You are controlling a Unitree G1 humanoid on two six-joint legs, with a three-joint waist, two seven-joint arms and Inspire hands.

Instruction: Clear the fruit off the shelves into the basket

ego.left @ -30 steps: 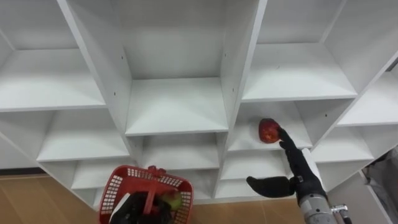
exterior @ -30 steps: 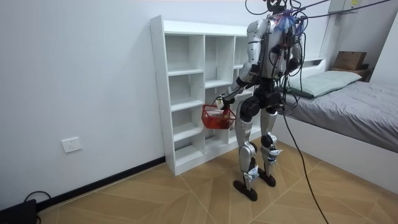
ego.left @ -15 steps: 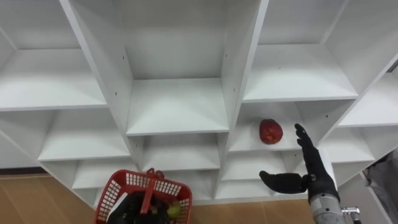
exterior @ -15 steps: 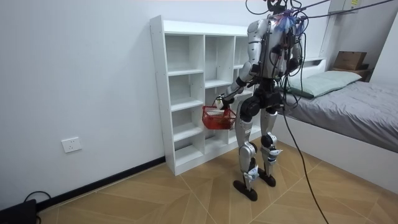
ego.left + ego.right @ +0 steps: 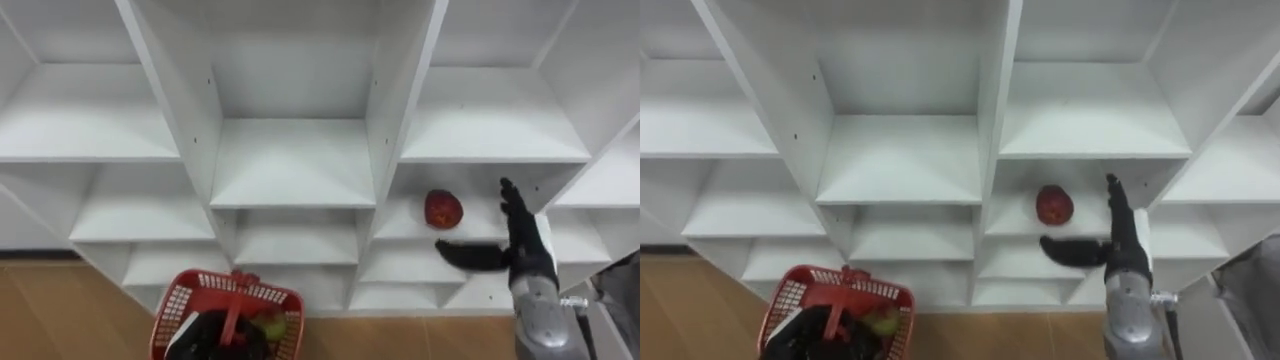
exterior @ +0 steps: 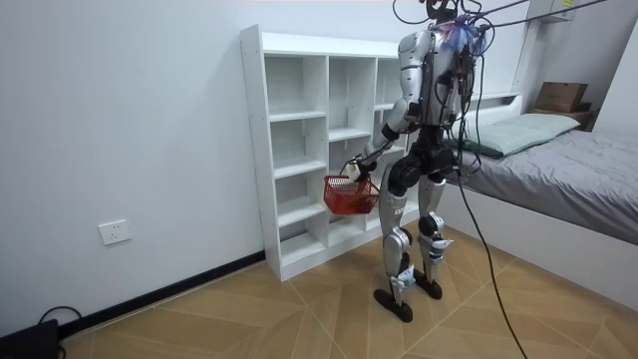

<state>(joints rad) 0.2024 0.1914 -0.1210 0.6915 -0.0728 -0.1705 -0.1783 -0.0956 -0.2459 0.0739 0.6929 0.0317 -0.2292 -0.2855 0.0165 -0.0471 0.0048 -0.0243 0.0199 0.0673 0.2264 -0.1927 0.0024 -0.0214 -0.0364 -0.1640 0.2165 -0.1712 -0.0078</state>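
Your right hand (image 5: pixel 527 262) is spread wide, thumb out.
The red fruit (image 5: pixel 443 209) lies just left of it, untouched; your left hand (image 5: pixel 212 338) grips the basket (image 5: pixel 183 298).

A bed (image 6: pixel 583 184) with grey bedding stands at the room view's right, a pillow (image 6: pixel 520 130) at its head and a brown box (image 6: pixel 561 97) behind. A socket (image 6: pixel 116 231) sits low on the wall (image 6: pixel 120 110), above the wooden floor (image 6: pixel 299 319).

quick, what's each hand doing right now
Left hand: shut on the handle of the red basket.
Right hand: open, holding nothing, by the red fruit.
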